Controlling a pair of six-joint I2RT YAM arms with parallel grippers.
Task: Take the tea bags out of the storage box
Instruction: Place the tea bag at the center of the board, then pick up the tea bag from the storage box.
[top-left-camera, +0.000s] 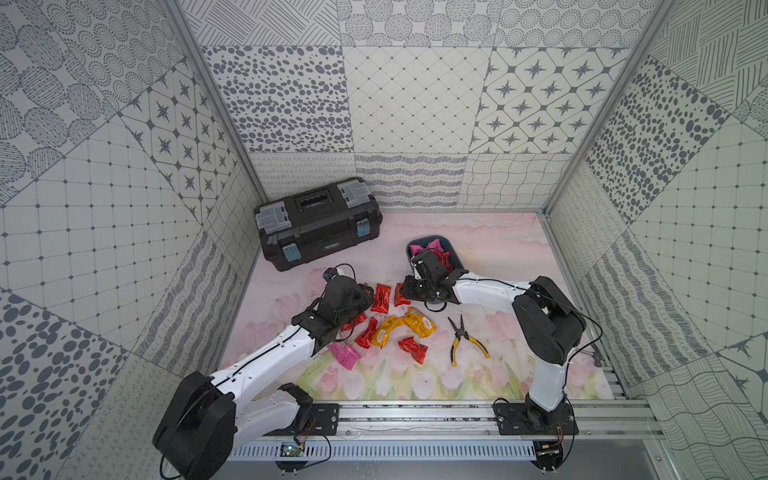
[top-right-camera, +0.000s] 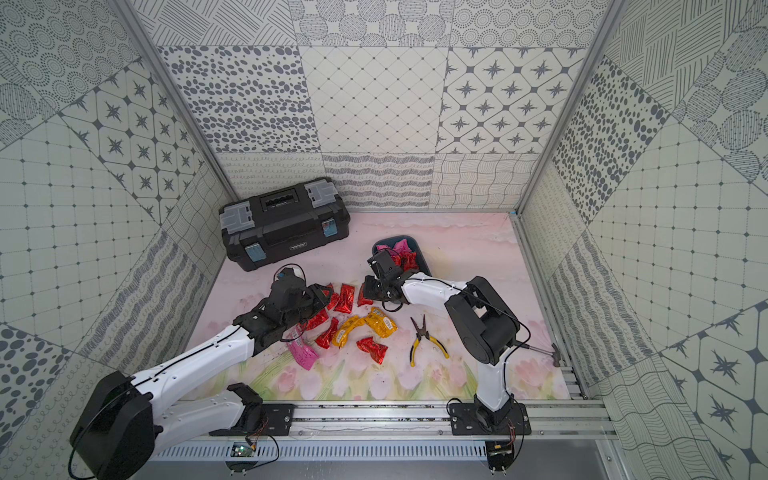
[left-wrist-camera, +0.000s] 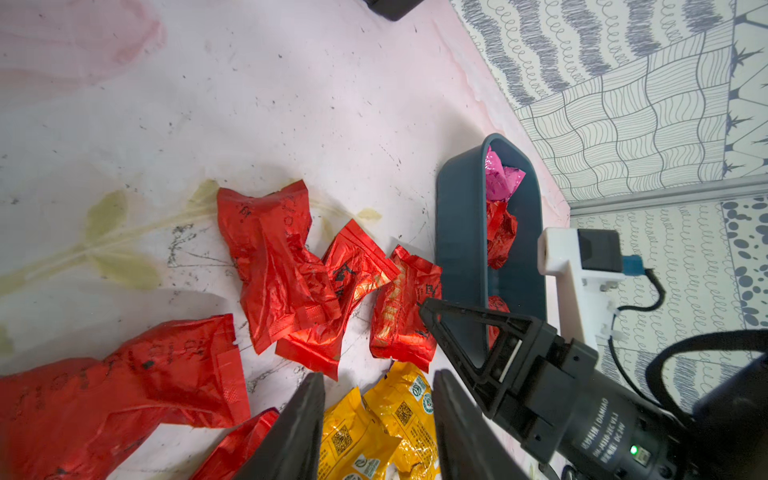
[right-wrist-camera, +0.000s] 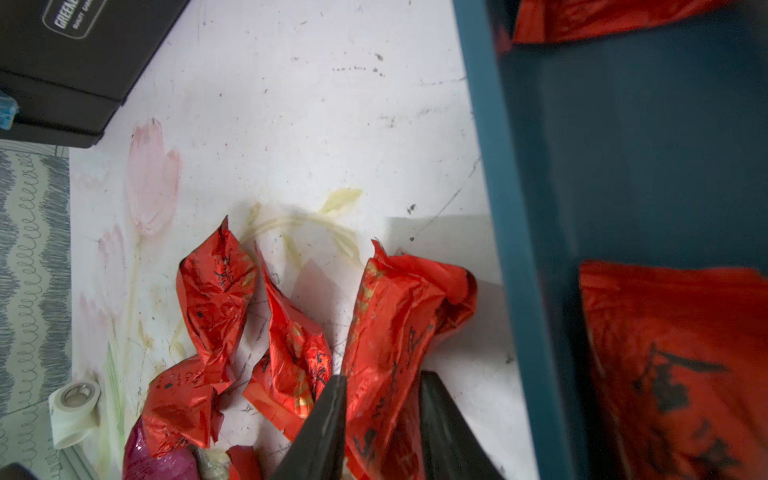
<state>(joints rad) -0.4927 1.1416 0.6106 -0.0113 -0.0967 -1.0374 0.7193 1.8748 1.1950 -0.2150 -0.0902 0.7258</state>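
The dark blue-grey storage box (top-left-camera: 456, 259) (left-wrist-camera: 461, 249) (right-wrist-camera: 623, 145) stands on the mat with a pink tea bag (left-wrist-camera: 500, 176) and red tea bags (left-wrist-camera: 500, 232) inside. Several red tea bags (top-left-camera: 381, 297), two yellow ones (top-left-camera: 419, 324) and a pink one (top-left-camera: 345, 355) lie on the mat in front of it. My right gripper (top-left-camera: 409, 289) (right-wrist-camera: 380, 378) is low beside the box's outer wall, jaws apart, with a red tea bag (right-wrist-camera: 399, 324) lying between them on the mat. My left gripper (top-left-camera: 365, 300) (left-wrist-camera: 378, 376) hovers open over the yellow bags, holding nothing.
A black toolbox (top-left-camera: 318, 224) with grey lid compartments stands at the back left. Yellow-handled pliers (top-left-camera: 463, 338) lie right of the tea bags. A hammer (top-right-camera: 555, 353) lies by the right wall. Patterned walls close in three sides.
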